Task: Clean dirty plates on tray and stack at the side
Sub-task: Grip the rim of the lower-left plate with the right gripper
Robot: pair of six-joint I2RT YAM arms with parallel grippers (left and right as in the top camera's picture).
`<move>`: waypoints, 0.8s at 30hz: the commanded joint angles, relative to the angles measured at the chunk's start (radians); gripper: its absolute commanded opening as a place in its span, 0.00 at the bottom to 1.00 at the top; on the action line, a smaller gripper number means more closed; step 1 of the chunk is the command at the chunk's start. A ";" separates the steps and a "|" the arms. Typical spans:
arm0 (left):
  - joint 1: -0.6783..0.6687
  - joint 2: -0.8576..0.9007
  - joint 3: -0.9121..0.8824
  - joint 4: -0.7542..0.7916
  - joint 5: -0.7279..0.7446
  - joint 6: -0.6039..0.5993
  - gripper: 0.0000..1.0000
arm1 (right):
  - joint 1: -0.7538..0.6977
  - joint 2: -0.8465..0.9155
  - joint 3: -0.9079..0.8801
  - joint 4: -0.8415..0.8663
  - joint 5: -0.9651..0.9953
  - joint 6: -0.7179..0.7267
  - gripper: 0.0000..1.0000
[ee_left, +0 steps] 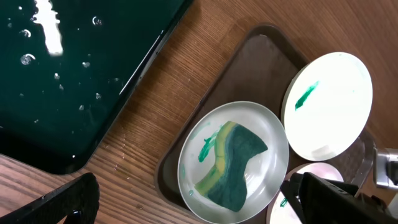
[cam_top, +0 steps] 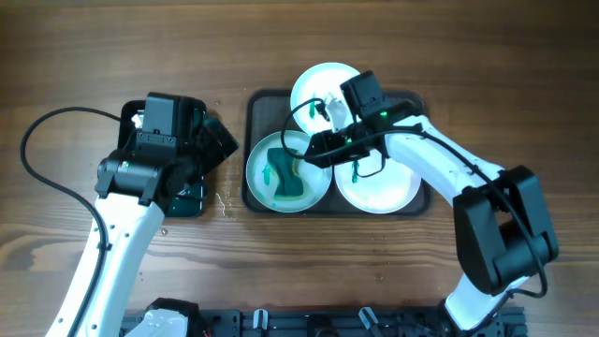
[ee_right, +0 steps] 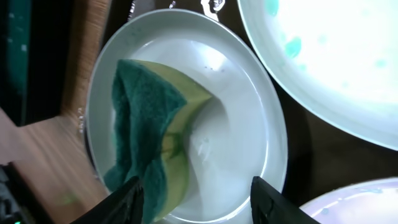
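Observation:
The dark tray (cam_top: 257,103) holds three white plates. The left plate (cam_top: 257,173) carries a green-and-yellow sponge (cam_top: 285,176). The far plate (cam_top: 323,84) and the right plate (cam_top: 388,187) have small green smears. My right gripper (cam_top: 311,154) is open just above the left plate, beside the sponge. In the right wrist view its fingers (ee_right: 199,202) straddle the plate's (ee_right: 242,143) near rim, with the sponge (ee_right: 146,130) by the left finger. My left gripper (cam_top: 223,142) is open and empty, left of the tray. In the left wrist view the sponge plate (ee_left: 267,124) shows beyond its fingers.
A smaller glossy black tray (cam_top: 182,201) with water drops lies left of the dark tray, under my left arm; it also shows in the left wrist view (ee_left: 62,81). Wooden tabletop lies all around. The arm bases stand at the near edge.

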 commanded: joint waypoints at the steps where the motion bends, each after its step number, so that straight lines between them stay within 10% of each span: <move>1: 0.005 0.003 0.002 0.002 -0.018 0.016 1.00 | 0.002 0.043 0.014 -0.003 0.053 -0.002 0.57; 24: 0.005 0.006 0.002 0.002 -0.018 0.016 1.00 | 0.002 0.073 0.046 0.055 0.076 -0.005 0.65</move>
